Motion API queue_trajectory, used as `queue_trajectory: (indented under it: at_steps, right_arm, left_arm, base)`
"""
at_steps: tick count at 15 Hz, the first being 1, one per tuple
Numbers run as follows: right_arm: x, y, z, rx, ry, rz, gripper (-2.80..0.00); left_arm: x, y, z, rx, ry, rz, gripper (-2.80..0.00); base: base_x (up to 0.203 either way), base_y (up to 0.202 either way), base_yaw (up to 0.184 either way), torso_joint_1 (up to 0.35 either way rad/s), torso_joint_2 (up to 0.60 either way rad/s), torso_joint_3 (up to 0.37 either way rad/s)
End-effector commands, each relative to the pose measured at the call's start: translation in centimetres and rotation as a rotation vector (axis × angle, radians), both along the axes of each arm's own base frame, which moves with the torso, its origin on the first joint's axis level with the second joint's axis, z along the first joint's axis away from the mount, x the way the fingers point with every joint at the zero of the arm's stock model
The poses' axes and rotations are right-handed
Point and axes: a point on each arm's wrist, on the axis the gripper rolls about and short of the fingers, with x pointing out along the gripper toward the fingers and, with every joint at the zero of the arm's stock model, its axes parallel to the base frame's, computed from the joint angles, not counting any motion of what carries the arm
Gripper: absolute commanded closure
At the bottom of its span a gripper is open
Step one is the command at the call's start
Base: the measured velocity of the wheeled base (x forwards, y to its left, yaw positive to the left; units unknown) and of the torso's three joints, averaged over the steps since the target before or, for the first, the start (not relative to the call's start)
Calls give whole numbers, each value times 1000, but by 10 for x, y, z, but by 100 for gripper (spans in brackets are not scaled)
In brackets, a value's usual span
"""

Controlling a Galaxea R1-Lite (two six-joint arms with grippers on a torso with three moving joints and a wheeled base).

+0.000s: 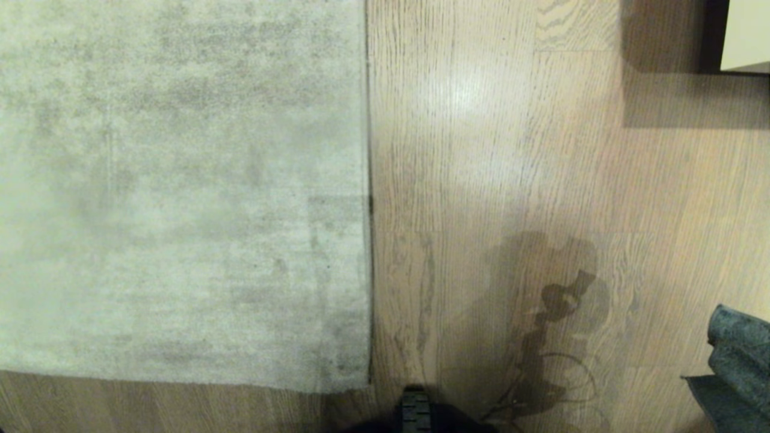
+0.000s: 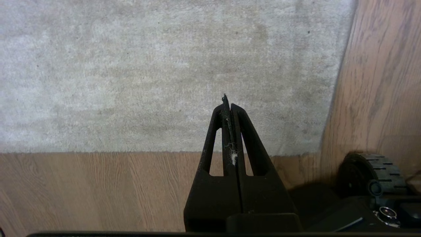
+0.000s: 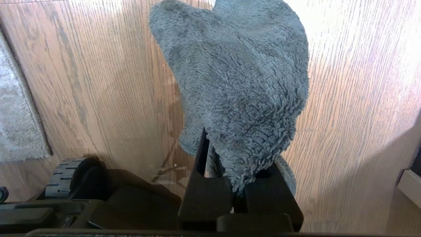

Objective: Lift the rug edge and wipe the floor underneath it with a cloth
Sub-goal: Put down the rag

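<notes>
The pale grey-beige rug (image 1: 180, 180) lies flat on the left of the head view. Its rug edge (image 1: 368, 240) runs straight down to a square corner (image 1: 366, 385) near me. Light brown plank floor (image 1: 481, 150) fills the right. My left gripper (image 2: 228, 104) hangs shut and empty above the rug's near border (image 2: 131, 152), with a bit of white lint between its fingers. My right gripper (image 3: 219, 144) is shut on the dark teal-grey cloth (image 3: 236, 82), which drapes over its fingers above bare floor (image 3: 355, 98). The cloth (image 1: 737, 367) also shows at the head view's lower right.
My base's black wheel (image 1: 416, 409) sits just off the rug corner, and shows again as a wheel (image 2: 378, 171) and a wheel (image 3: 64, 174) in the wrist views. A pale piece of furniture (image 1: 746, 33) stands at the far right, casting a shadow on the floor.
</notes>
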Motion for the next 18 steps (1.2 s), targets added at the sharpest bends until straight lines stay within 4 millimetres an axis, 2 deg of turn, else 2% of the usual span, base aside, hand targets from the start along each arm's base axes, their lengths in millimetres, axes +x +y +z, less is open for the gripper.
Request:
queue_trajectory:
  at_steps: [1,11,18]
  right_arm:
    - [0,0,0,0,-1,1,0]
    - [0,0,0,0,-1,1,0]
    - [0,0,0,0,-1,1,0]
  left_arm:
    - [0,0,0,-1,-1,-1,0]
    - [0,0,0,-1,-2,1,0]
    - [0,0,0,-1,-2,0,0]
  base:
    - [0,0,0,0,0,0]
    - [0,0,0,0,0,0]
    - [0,-170,4,2,3,1]
